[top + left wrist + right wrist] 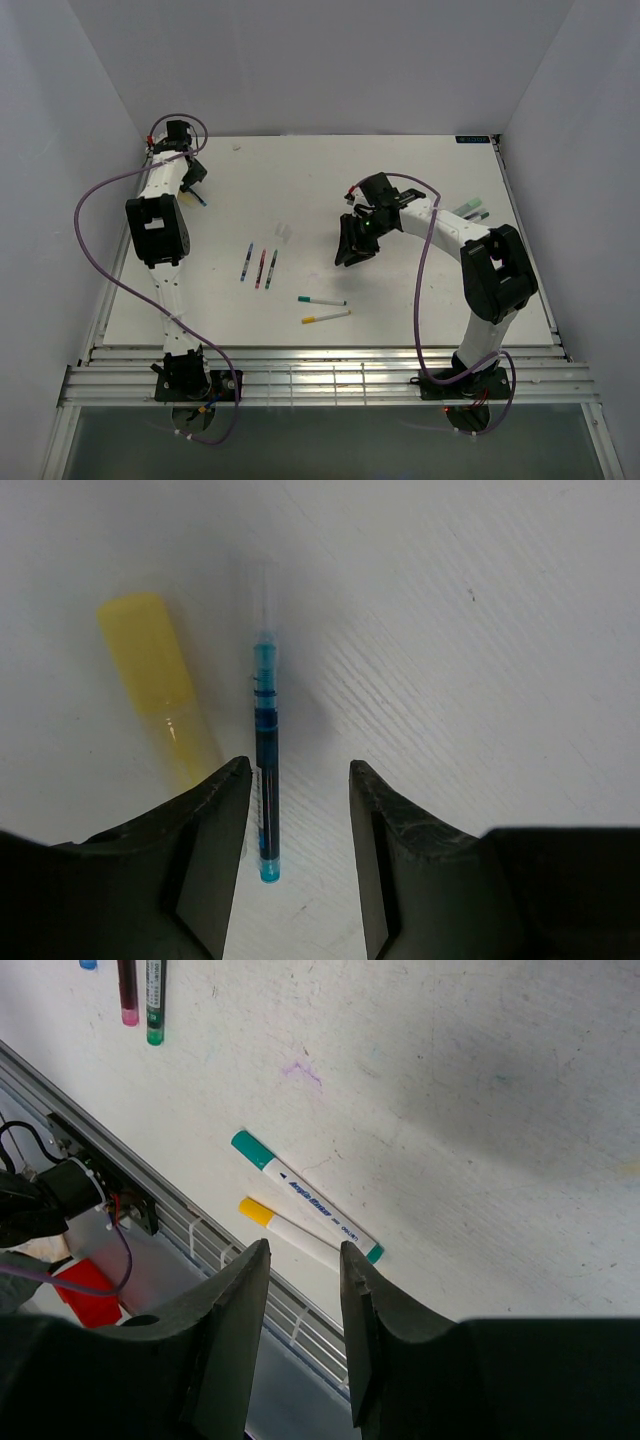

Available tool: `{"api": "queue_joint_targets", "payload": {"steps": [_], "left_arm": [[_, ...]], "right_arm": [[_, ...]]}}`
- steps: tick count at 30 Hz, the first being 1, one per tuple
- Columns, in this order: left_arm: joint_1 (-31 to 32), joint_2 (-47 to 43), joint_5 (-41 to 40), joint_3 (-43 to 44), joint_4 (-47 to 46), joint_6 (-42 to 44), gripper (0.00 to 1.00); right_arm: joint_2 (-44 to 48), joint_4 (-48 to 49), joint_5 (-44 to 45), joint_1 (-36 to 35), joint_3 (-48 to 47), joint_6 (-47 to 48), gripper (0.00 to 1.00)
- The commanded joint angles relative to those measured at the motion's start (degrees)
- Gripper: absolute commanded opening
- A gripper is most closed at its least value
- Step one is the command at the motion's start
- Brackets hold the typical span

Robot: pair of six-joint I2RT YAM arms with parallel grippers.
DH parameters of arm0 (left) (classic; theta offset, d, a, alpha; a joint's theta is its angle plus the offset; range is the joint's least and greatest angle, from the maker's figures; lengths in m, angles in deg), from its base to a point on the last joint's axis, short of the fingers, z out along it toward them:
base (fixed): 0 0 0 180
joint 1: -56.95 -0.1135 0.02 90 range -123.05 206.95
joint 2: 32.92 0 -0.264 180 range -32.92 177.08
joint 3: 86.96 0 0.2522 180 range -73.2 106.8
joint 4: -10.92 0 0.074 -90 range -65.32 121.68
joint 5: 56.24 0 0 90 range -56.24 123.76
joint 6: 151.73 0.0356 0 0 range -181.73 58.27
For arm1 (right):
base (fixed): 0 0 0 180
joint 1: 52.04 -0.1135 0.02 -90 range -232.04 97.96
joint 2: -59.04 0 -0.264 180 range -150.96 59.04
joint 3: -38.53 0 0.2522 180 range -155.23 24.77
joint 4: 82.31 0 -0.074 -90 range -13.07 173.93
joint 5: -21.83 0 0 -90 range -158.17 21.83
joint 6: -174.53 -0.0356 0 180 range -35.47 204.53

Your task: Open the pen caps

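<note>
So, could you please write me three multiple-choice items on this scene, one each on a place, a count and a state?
1. Where does the blue pen lie?
A. between the fingers of the left gripper
B. held up in the air
C. on top of another pen

2. How many dark pens lie side by side in the middle?
A. two
B. three
C. five

3. How is the right gripper?
A. shut on a cap
B. open and empty
C. shut on a pen

Answers:
1 A, the left wrist view shows it lying flat in the gap between the fingers.
2 B, the top view shows three in a row.
3 B, its fingers stand apart with nothing between them.
</note>
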State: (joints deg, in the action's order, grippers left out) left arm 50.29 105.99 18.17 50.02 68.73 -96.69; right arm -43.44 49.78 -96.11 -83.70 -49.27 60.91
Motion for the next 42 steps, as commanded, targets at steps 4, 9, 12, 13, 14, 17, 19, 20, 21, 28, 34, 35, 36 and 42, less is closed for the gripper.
{"api": "queue_joint_targets", "payload": {"steps": [4, 9, 12, 13, 14, 17, 19, 20, 21, 28, 34, 35, 36, 42], "left_arm": [[-0.38, -0.57, 0.3, -1.05, -2.13, 1.3, 0.54], [-0.38, 0.13, 0.21, -0.96, -2.83, 2.26, 0.54], [-0.46, 0.66, -0.05, -1.22, -2.92, 2.79, 0.53], [-0.55, 0.57, -0.05, -1.4, -3.09, 2.79, 0.53], [-0.46, 0.66, -0.14, -1.49, -3.18, 2.97, 0.53], [-0.55, 1.27, 0.12, -1.58, -3.53, 3.4, 0.53], [-0.46, 1.62, 0.21, -1.4, -3.54, 3.41, 0.53], [-0.55, 1.97, 0.3, -1.4, -3.54, 3.58, 0.52], [-0.46, 2.06, 0.3, -1.49, -3.54, 3.58, 0.52], [-0.55, 2.5, -0.05, -2.63, -4.15, 4.29, 0.51], [-0.64, 3.12, 1.27, -2.02, -5.2, 5.25, 0.43], [-0.55, 3.12, 1.62, -1.93, -5.29, 5.51, 0.41], [-0.64, 3.29, 1.97, -1.76, -5.38, 5.78, 0.38], [-0.64, 4.17, 7.41, -0.79, -5.91, 7.71, 0.15]], "right_arm": [[0.52, 1.72, -1.32, 0.46, 0.83, -0.2, 0.4], [0.35, 1.98, -1.41, 0.63, 1.0, -0.46, 0.4], [0.35, 2.25, -1.59, 0.81, 1.0, -0.64, 0.4], [0.26, 2.25, -1.59, 0.81, 1.0, -0.73, 0.4], [0.35, 2.25, -1.59, 0.9, 1.0, -0.73, 0.4], [0.17, 2.51, -1.68, 0.9, 0.92, -0.99, 0.41], [0.0, 2.69, -1.76, 0.99, 0.92, -1.34, 0.4], [0.0, 2.77, -1.76, 1.07, 0.92, -1.34, 0.4], [-0.09, 2.69, -1.76, 0.99, 0.92, -1.43, 0.4], [-0.44, 3.04, -1.76, 1.25, 0.74, -1.96, 0.4], [-0.71, 3.56, -2.03, 1.16, 0.74, -2.57, 0.4], [-0.62, 3.57, -1.94, 1.16, 0.57, -2.66, 0.4], [-0.62, 3.57, -1.85, 1.16, 0.48, -2.75, 0.4], [-0.79, 3.48, -2.11, 1.34, -0.49, -3.28, 0.4]]}}
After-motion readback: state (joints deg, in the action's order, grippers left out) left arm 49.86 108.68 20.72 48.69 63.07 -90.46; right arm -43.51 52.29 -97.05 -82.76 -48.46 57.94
